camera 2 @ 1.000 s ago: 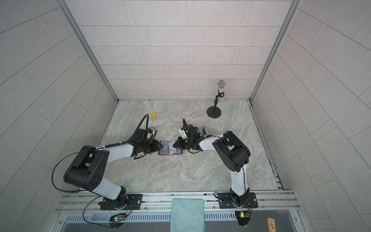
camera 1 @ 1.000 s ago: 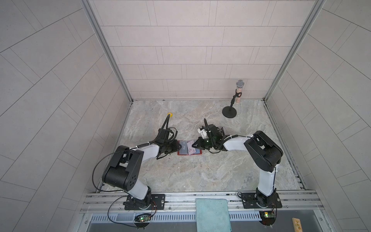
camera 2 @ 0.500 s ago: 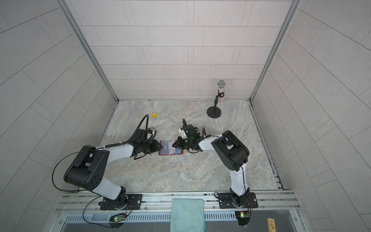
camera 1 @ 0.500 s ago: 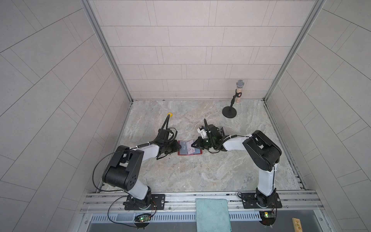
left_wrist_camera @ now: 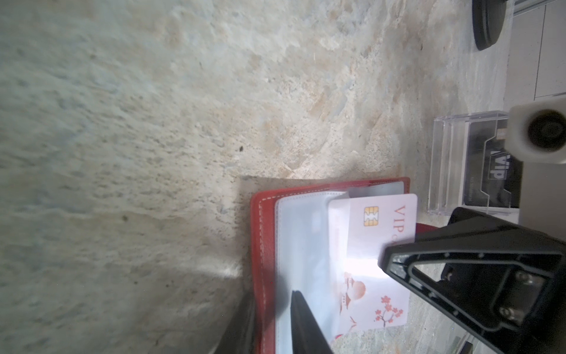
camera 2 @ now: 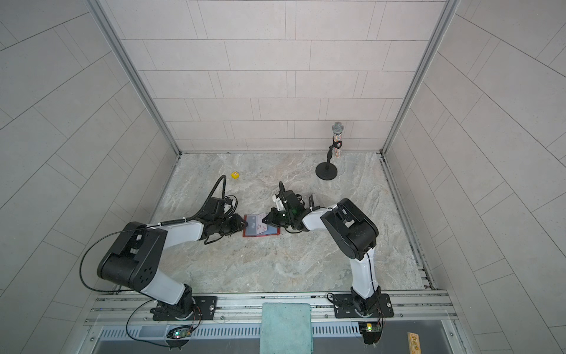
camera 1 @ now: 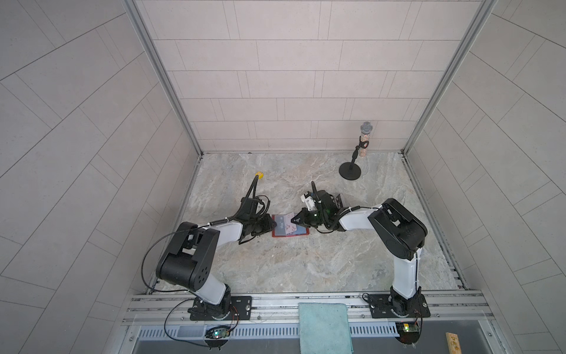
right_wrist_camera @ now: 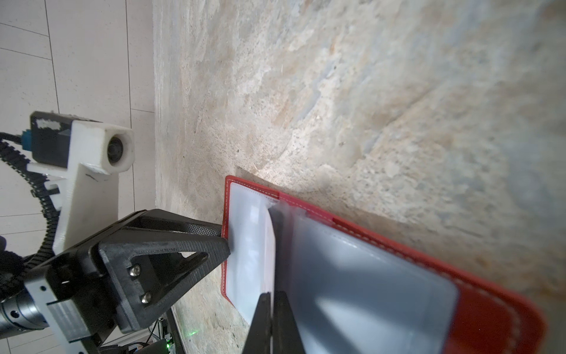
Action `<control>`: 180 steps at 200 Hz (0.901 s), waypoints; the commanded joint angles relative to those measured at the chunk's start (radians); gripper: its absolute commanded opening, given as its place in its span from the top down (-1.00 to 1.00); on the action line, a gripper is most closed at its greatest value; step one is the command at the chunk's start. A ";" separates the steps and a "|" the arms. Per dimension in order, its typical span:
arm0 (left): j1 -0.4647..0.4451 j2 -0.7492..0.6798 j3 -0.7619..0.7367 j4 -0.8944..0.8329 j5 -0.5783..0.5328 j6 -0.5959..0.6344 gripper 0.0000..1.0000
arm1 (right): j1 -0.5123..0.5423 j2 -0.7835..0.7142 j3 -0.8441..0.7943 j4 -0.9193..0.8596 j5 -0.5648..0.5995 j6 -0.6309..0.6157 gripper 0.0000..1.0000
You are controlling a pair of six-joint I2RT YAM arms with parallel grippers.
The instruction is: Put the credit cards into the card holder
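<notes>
This is a robotics lab cell, a staged test enclosure rather than a lived-in room. An aluminium rail (camera 1: 275, 302) carries the bolted bases of a left arm (camera 1: 226, 233) and a right arm (camera 1: 401, 269). Behind the rail lies a marble-patterned surface (camera 1: 291, 263), boxed in by pale tiled panels (camera 1: 275, 76) and metal posts (camera 1: 159, 76). Below the rail sit lit circuit boards (camera 1: 217, 333) and loose cables (camera 1: 147, 260). Far behind it stands a microphone (camera 1: 364, 138).

The card holder (camera 1: 298, 232) lies between left claw (camera 1: 271, 228) and right claw (camera 1: 294, 219) (card (left_wrist_camera: 367, 245) on it).

One card holder (left_wrist_camera: 256, 233), one pale card (left_wrist_camera: 382, 233), one clear stand (left_wrist_camera: 441, 165), one microphone (camera 1: 366, 135)
</notes>
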 commanded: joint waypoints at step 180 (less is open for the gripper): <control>-0.005 0.006 -0.043 -0.021 0.009 -0.027 1.00 | 0.024 -0.011 -0.013 -0.172 0.124 -0.085 0.55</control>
